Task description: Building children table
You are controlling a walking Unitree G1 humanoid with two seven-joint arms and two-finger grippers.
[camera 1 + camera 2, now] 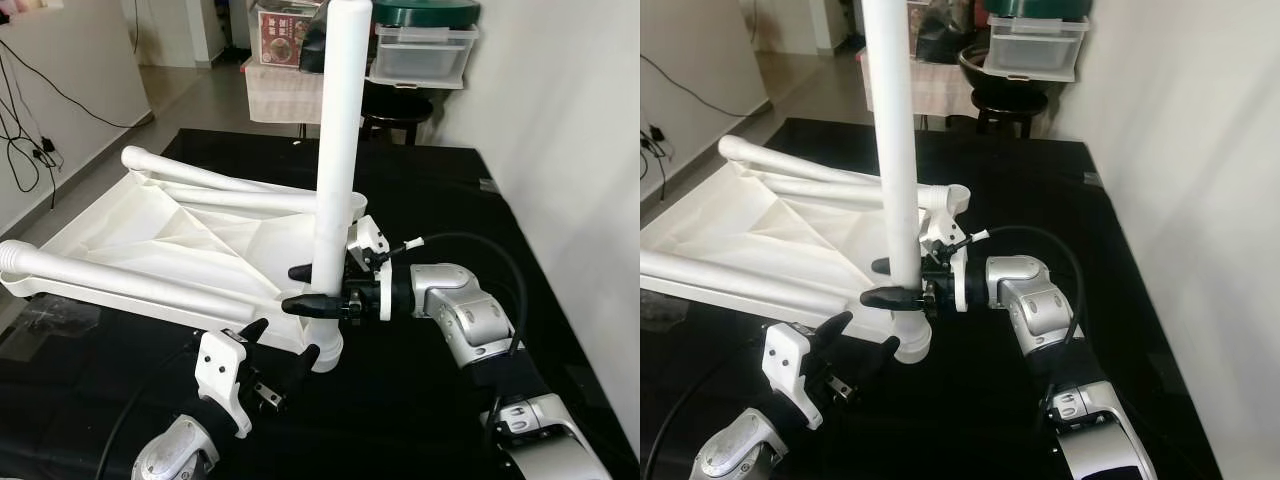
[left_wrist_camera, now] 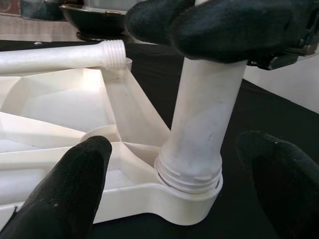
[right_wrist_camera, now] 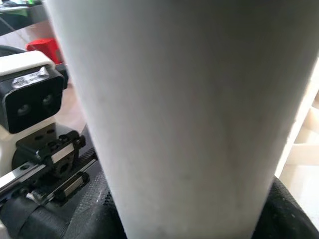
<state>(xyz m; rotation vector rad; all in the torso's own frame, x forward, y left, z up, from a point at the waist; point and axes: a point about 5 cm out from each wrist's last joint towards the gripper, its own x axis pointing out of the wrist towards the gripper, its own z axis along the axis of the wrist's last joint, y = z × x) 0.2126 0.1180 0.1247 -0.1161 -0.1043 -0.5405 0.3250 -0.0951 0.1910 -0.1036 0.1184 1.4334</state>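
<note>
A white plastic tabletop [image 1: 170, 235] lies upside down on a black bench [image 1: 430, 190], overhanging the bench's left edge, with its ribbed underside facing up. One white leg [image 1: 338, 150] stands upright in the socket [image 2: 192, 191] at the tabletop corner nearest the robot; its top end is cut off by the frame in the right eye view. The left wrist view shows the leg's threaded end sitting in the socket ring, with some thread showing above the rim; how far it is screwed in cannot be told. The right gripper [image 1: 312, 288] reaches in from the right, its two black fingers pinching the leg low down, just above the socket. In the right wrist view the leg is so close that it blocks nearly everything, and the fingers' pads are hidden behind it. The left gripper [image 1: 278, 352] hovers low at the bench's near edge, its fingers spread, one on each side of the socket corner and touching nothing. Three more legs lie loose across the tabletop: two [image 1: 225, 180] along its far side, another [image 1: 115, 280] along its near side, threaded end pointing left. Beyond the bench's far edge, a stool [image 1: 395, 105] and stacked boxes [image 1: 425, 50] are partly cut off.
</note>
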